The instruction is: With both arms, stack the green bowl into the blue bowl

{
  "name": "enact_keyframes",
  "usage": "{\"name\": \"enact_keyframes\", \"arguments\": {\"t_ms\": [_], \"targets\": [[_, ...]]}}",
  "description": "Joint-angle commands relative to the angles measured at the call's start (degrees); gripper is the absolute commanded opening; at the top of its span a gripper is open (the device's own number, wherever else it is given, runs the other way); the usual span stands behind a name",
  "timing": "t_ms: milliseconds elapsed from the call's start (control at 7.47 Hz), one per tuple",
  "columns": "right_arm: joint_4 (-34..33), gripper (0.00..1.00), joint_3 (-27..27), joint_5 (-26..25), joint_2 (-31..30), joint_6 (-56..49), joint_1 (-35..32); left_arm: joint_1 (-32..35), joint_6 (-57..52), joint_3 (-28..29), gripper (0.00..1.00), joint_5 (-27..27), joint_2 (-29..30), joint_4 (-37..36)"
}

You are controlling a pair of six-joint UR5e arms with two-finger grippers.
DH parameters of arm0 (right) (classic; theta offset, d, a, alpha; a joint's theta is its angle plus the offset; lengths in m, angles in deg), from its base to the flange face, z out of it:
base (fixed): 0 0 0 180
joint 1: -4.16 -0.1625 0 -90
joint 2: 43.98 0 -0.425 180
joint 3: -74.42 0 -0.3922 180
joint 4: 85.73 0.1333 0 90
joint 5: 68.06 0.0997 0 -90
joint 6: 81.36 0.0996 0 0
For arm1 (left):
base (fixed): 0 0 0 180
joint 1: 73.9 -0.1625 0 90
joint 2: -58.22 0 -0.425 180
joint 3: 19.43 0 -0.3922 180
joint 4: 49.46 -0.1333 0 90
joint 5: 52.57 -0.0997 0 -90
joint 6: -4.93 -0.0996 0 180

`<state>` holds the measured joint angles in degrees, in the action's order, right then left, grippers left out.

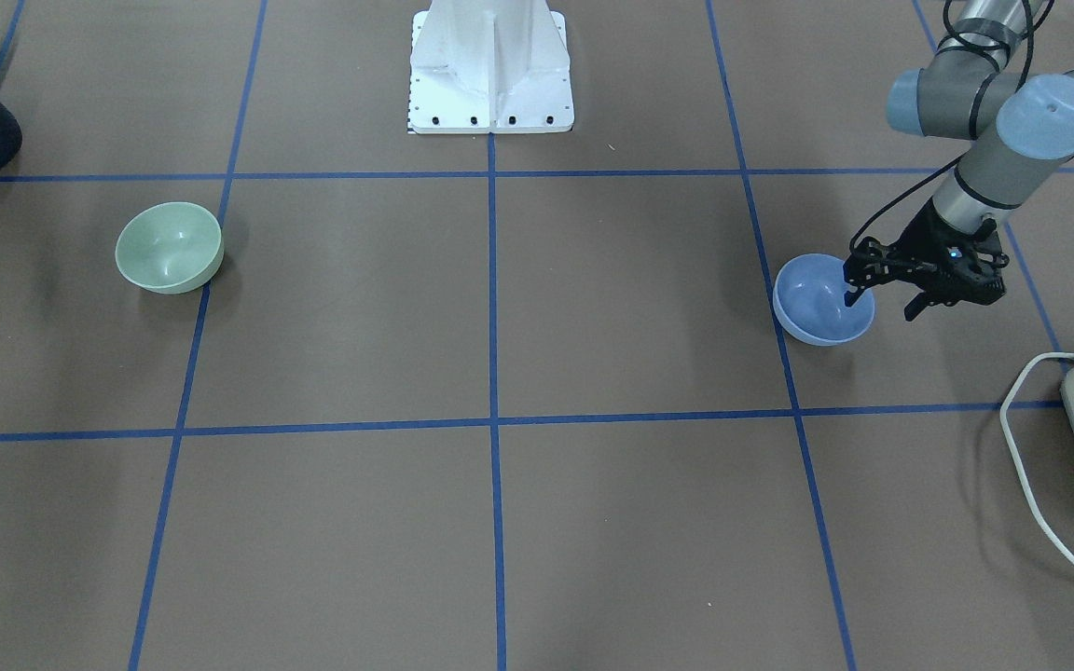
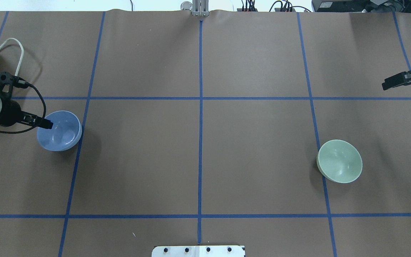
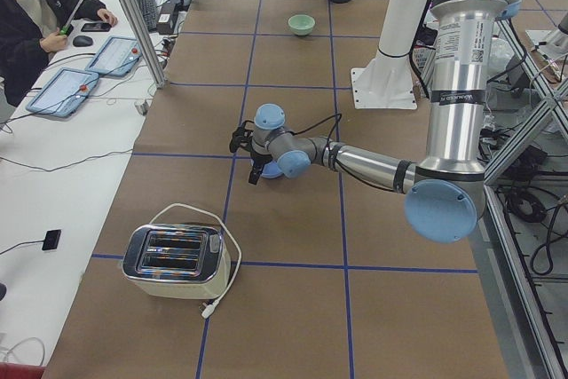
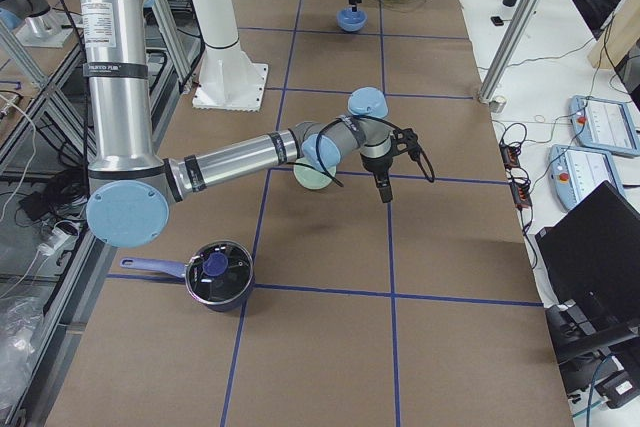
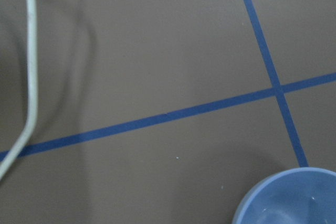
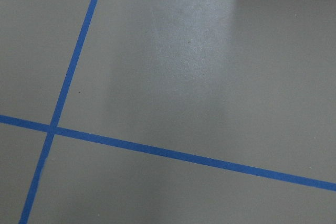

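Worktop of flat brown covering, cut into large squares by blue tape lines; white stand bolted at the robot's edge, in the middle. Along one side, in the left-end view, a long white desk with tablets and one seated operator. One toaster with a white cord at the left end, one black pot at the right end. Bowls: two, one of each colour, well apart. Blue bowl at the left end, upright, mouth up, round and so without a long axis, just beside a tape line. Green bowl toward the right end, likewise upright and mouth up, sitting across a tape line, touched by nothing. Arms: two. Left gripper low at the blue bowl, fingers parted, one above the bowl, the other outside its rim. Right gripper above bare worktop, apart from the green bowl; fingers there parted.
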<state>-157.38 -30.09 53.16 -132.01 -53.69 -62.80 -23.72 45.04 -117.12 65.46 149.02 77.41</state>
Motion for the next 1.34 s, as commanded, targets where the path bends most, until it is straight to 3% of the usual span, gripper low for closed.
{"name": "enact_keyframes", "arguments": {"t_ms": [0,268,536,804,938,1205], "targets": [[0.1,1.00,0.0,0.0,0.0,0.0,0.0,-1.0,-0.2,0.5,0.00,-0.3,-0.1,0.8],[0.1,1.00,0.0,0.0,0.0,0.0,0.0,-1.0,-0.1,0.0,0.00,-0.3,0.0,1.5],[0.1,1.00,-0.1,0.0,0.1,0.1,0.1,-1.0,0.9,-5.5,0.00,0.3,1.1,-1.9],[0.1,1.00,0.0,0.0,0.1,0.1,0.1,-1.6,8.3,-8.7,0.00,-0.1,14.2,-19.4],[0.0,1.00,0.0,0.0,0.2,0.1,0.1,-6.5,12.2,-8.0,0.00,-0.5,20.4,-24.2],[0.0,1.00,0.2,0.0,0.3,0.3,0.1,-16.2,21.8,-1.1,0.00,-8.6,32.5,-27.0]]}}
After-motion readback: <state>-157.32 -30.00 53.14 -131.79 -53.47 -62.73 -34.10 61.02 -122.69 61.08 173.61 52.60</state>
